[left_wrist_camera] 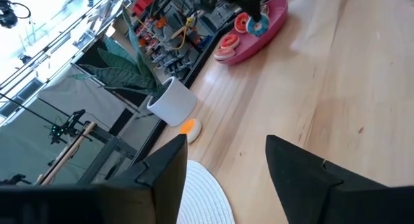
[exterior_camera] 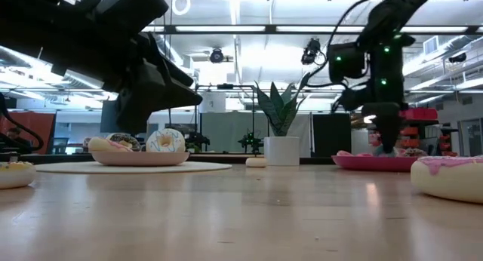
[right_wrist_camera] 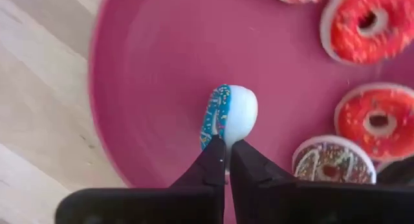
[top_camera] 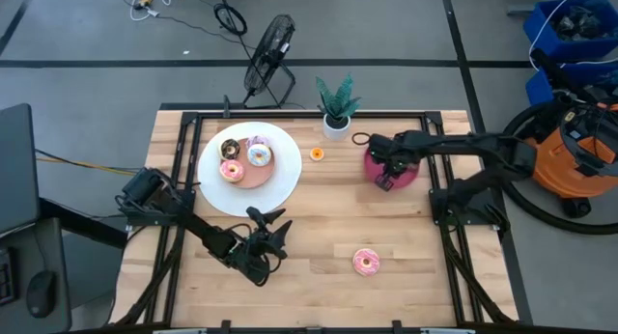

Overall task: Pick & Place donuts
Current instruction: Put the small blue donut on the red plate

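Observation:
My right gripper [right_wrist_camera: 227, 160] is shut on a blue-frosted white donut [right_wrist_camera: 228, 117] over the magenta dish [top_camera: 408, 173]. Two red donuts [right_wrist_camera: 362, 26], a chocolate one [right_wrist_camera: 333, 162] and a pink one lie flat in that dish. Four frosted donuts [top_camera: 243, 157] sit on a small saucer on the white plate [top_camera: 280, 184]. A pink donut [top_camera: 366, 262] lies flat on the table near its near edge, and a tiny orange one [top_camera: 317, 153] lies beside the plate. My left gripper [top_camera: 271, 234] hangs open above the table, near the plate's near side. My right gripper pinches the blue-frosted donut by its rim [right_wrist_camera: 220, 138] between the two fingertips [right_wrist_camera: 210, 160], coming from above and pointing down. The donut stands on edge, frosting to one side. Whether its far rim rests on the dish or is lifted clear cannot be told.
A potted plant [top_camera: 336, 110] stands at the table's far edge, with a dark ring [top_camera: 360, 138] beside it and a fan [top_camera: 266, 56] behind. Bare wood lies between the plate, the dish and the pink donut.

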